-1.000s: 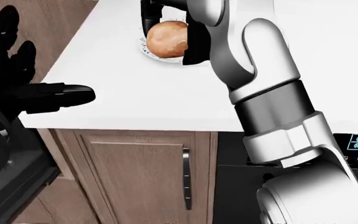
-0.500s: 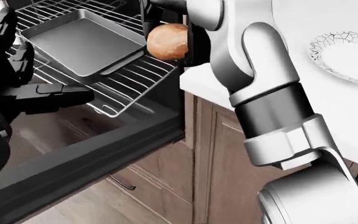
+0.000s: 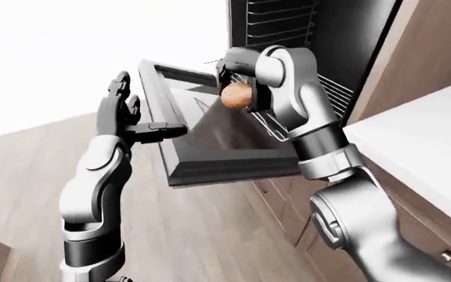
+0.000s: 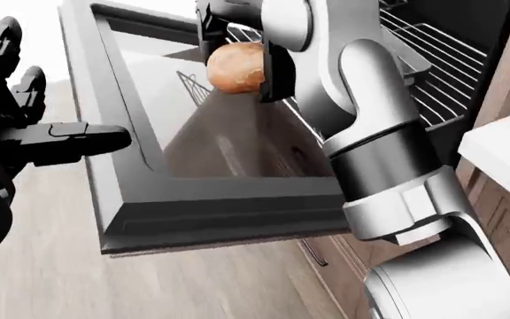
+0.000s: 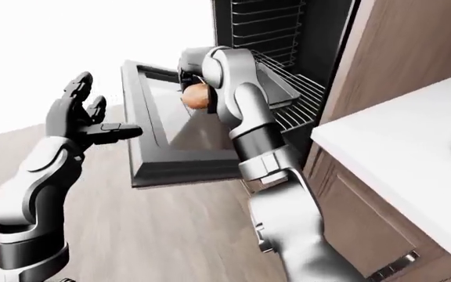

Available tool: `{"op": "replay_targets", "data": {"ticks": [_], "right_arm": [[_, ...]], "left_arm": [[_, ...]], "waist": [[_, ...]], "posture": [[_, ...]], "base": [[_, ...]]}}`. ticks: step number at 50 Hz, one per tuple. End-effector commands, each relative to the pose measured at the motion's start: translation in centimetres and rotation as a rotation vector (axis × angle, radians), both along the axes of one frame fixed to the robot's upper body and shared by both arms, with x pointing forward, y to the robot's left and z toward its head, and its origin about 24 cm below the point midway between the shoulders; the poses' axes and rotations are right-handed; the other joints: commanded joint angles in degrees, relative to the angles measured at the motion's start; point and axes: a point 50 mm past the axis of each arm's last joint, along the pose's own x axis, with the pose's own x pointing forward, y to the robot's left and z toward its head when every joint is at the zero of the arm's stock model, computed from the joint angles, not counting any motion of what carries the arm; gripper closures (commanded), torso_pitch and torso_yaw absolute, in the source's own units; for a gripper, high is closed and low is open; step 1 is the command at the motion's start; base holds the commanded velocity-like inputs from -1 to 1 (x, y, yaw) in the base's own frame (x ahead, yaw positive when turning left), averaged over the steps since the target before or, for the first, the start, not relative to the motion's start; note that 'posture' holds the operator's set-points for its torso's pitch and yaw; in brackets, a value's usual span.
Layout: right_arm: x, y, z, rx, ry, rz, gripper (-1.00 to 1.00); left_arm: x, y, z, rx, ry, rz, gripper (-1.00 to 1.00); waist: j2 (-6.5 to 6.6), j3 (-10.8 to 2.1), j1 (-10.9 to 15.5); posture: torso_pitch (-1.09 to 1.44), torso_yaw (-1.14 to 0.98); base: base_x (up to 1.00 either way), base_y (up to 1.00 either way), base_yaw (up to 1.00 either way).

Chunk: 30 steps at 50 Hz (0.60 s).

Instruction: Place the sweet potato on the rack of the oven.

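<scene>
The right hand (image 4: pixel 237 40) gripped the sweet potato (image 4: pixel 235 68) above the lowered oven door (image 4: pixel 202 199), the rack (image 4: pixel 441 73) to its right, while the left hand (image 4: pixel 16 126) hung with fingers spread.

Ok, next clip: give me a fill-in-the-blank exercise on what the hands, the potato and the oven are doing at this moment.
1. The round orange-brown sweet potato is gripped by the robot's ____ hand.
2. The robot's black three-finger left hand holds nothing; its fingers are ____.
3. The dark glass-paned oven door is hanging ____.
4. The sweet potato is in the air above the oven door, not yet on the wire oven ____.

Missing words: right; open; open; rack
</scene>
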Motion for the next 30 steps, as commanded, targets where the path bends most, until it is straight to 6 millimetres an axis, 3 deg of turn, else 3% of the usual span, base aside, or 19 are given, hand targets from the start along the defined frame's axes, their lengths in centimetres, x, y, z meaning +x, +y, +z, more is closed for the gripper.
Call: {"op": "replay_targets", "data": {"ticks": [1, 6, 9, 11, 12, 13, 15, 17, 22, 25, 27, 30], "right_arm": [[-0.58, -0.54, 3.1, 0.033, -0.113, -0.01, 1.0], [-0.61, -0.5, 3.04, 0.032, -0.111, -0.009, 1.0], [-0.62, -0.5, 2.98, 0.033, -0.112, -0.008, 1.0], [-0.57, -0.52, 3.03, 0.034, -0.114, -0.007, 1.0], [-0.58, -0.52, 3.06, 0.033, -0.115, -0.007, 1.0], [-0.6, -0.52, 3.08, 0.034, -0.114, -0.007, 1.0], [-0.68, -0.52, 3.06, 0.033, -0.112, -0.007, 1.0], [-0.64, -0.51, 2.95, 0.033, -0.112, -0.007, 1.0], [-0.66, -0.37, 2.92, 0.048, -0.115, 0.002, 1.0], [-0.67, -0.44, 2.95, 0.051, -0.117, 0.0, 1.0], [-0.64, -0.48, 3.05, 0.054, -0.118, -0.001, 1.0], [-0.65, -0.66, 3.25, 0.044, -0.124, -0.006, 1.0]], "left_arm": [[-0.29, -0.7, 2.55, 0.012, -0.118, -0.031, -1.0], [-0.32, -0.67, 2.58, 0.012, -0.118, -0.03, -1.0], [-0.3, -0.65, 2.54, 0.012, -0.117, -0.029, -1.0], [-0.29, -0.66, 2.54, 0.012, -0.117, -0.03, -1.0], [-0.26, -0.67, 2.49, 0.012, -0.117, -0.03, -1.0], [-0.24, -0.68, 2.48, 0.012, -0.117, -0.031, -1.0], [-0.25, -0.67, 2.49, 0.012, -0.117, -0.031, -1.0], [-0.24, -0.66, 2.47, 0.012, -0.116, -0.031, -1.0], [-0.25, -0.64, 2.47, 0.012, -0.116, -0.032, -1.0], [-0.24, -0.66, 2.4, 0.012, -0.116, -0.033, -1.0], [-0.21, -0.7, 2.36, 0.012, -0.116, -0.033, -1.0], [-0.22, -0.72, 2.32, 0.013, -0.116, -0.035, -1.0]], "waist": [[-0.02, -2.13, -0.6], [-2.96, -0.64, -1.1], [-4.77, -0.57, -1.6], [-7.55, -1.16, -1.5], [-10.15, -2.05, -2.0], [-7.17, -0.73, -1.8], [-8.08, -1.3, -1.2], [-7.24, -1.58, -1.0], [-4.19, -0.14, -2.7], [-0.29, -0.58, -3.6], [-1.2, -0.05, -4.0], [-1.7, -0.6, -4.2]], "posture": [[0.0, 0.0], [0.0, 0.0], [0.0, 0.0], [0.0, 0.0], [0.0, 0.0], [0.0, 0.0], [0.0, 0.0], [0.0, 0.0], [0.0, 0.0], [0.0, 0.0], [0.0, 0.0], [0.0, 0.0]], "base": [[0.0, 0.0, 1.0], [0.0, 0.0, 1.0], [0.0, 0.0, 1.0], [0.0, 0.0, 1.0], [0.0, 0.0, 1.0], [0.0, 0.0, 1.0], [0.0, 0.0, 1.0], [0.0, 0.0, 1.0], [0.0, 0.0, 0.47], [0.0, 0.0, 0.0], [0.0, 0.0, 0.0], [0.0, 0.0, 0.0]]}}
